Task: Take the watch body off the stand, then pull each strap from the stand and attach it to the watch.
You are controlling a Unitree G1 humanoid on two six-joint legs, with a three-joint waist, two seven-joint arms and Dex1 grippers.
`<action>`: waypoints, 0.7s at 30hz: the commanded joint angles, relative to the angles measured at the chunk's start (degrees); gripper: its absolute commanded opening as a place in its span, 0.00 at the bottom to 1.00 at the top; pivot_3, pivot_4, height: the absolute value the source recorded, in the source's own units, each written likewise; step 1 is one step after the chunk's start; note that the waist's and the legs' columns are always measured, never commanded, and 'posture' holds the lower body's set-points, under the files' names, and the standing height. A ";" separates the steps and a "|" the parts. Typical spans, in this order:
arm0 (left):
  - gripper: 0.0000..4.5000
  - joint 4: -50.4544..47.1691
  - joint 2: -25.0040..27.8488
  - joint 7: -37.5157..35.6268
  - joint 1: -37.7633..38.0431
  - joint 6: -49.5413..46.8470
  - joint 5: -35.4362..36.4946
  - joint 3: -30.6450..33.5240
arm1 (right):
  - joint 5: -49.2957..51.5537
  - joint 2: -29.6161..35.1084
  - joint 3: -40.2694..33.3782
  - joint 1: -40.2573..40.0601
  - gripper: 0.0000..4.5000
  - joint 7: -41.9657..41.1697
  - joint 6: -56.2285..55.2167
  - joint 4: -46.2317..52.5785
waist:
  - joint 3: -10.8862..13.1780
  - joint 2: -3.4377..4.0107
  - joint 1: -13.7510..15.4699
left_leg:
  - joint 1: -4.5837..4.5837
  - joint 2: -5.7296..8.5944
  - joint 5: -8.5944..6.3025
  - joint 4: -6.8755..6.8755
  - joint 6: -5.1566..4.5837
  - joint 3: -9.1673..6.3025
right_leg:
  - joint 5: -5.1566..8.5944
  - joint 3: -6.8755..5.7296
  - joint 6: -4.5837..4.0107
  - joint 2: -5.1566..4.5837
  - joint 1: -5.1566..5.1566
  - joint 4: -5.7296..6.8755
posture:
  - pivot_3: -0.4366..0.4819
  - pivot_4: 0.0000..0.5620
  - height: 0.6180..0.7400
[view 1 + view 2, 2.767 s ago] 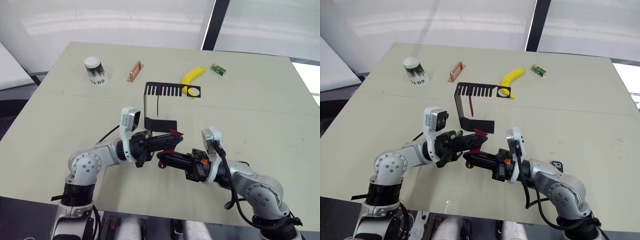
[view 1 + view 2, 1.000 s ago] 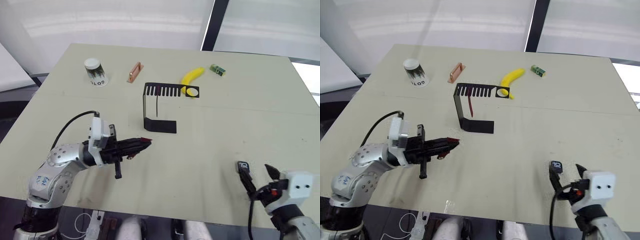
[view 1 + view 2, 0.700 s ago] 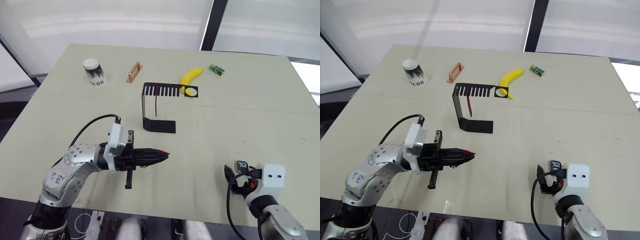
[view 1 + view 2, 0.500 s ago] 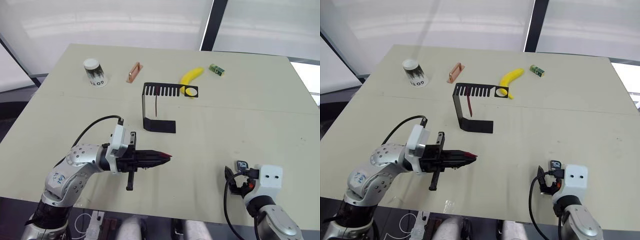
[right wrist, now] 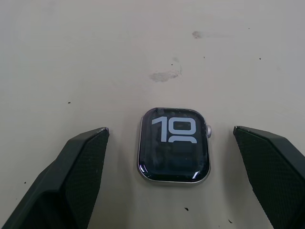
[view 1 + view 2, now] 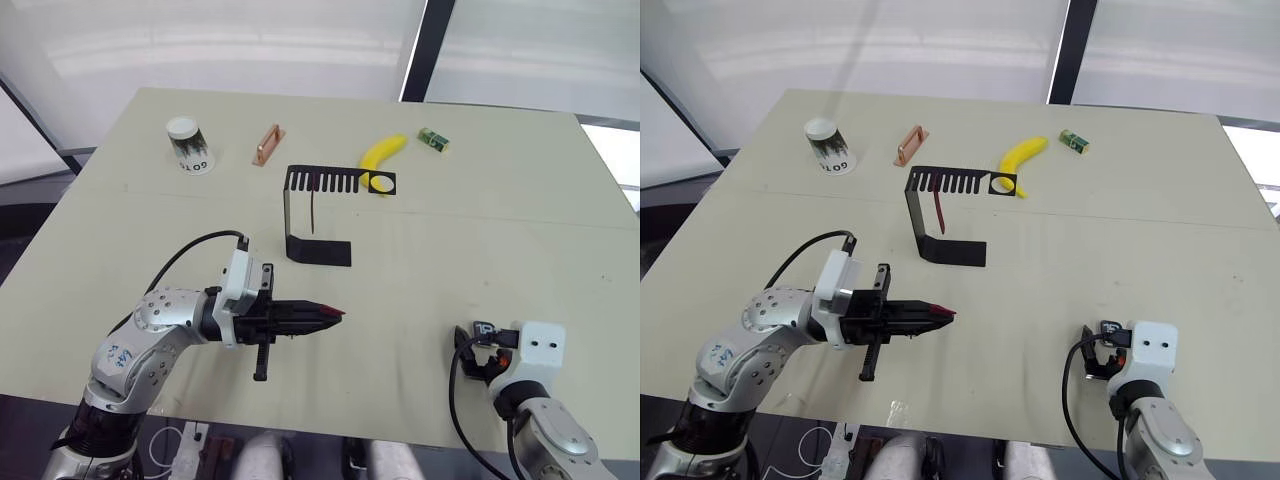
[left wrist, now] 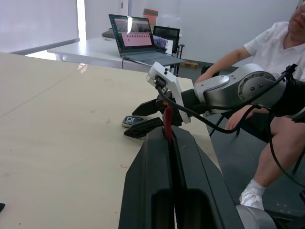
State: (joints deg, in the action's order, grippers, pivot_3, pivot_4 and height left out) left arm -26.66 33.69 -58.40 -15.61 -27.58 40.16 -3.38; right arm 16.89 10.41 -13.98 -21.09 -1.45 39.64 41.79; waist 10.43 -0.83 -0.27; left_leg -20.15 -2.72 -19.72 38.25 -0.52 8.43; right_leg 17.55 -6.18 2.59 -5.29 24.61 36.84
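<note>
1. Lying flat on the table [image 6: 560, 230] near its front edge, on your right, the watch body [image 5: 173, 144] faces screen up between the spread fingers [image 5: 71, 171] of the right gripper [image 5: 174, 176], touching neither one. From the head camera you catch much of its dark screen, while the gripper's black cable and its plug cover the rest.
2. On your left, the left gripper [image 6: 325, 314] reaches level towards the table's middle, its fingers closed on a dark red strap [image 7: 167, 125]. You see just the strap's tip poking past the fingertips; the rest is buried between the black fingers.
3. Behind the left gripper, in the middle of the table, the stand [image 6: 318, 250] is upright on its flat base. The other strap [image 6: 941, 213] hangs down from one of the comb slots; its upper end is too thin to make out.
4. Past the stand's round hole lies a banana [image 6: 383, 152], partly seen through that hole.
5. Along the far side you have a paper cup [image 6: 190, 144], a small copper-coloured piece [image 6: 267, 144] and a little green packet [image 6: 434, 139], whose print is too small to read.
6. In the left wrist view, a seated person [image 7: 267, 62] is cut off at the edge.
</note>
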 commanded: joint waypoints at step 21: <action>0.00 -0.50 -0.02 -1.05 -1.81 0.96 -0.32 -0.01 | -1.42 -1.78 2.38 -2.07 0.99 -2.29 -11.89 -7.95 | -0.14 -0.23 -1.20 | 0.03 -0.01 0.03 0.00 0.03 -0.03 | 0.00 0.02 0.00 0.00 -0.05 0.02 | 0.48 0.27 0.91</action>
State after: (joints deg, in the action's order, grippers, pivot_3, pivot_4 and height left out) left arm -26.17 33.73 -59.26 -17.20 -27.47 39.90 -3.38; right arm 15.40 9.14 -11.33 -22.83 -3.59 27.39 35.32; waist 10.30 -1.06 -1.46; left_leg -20.12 -2.74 -19.68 38.24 -0.49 8.41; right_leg 17.55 -6.16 2.60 -5.29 24.55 36.86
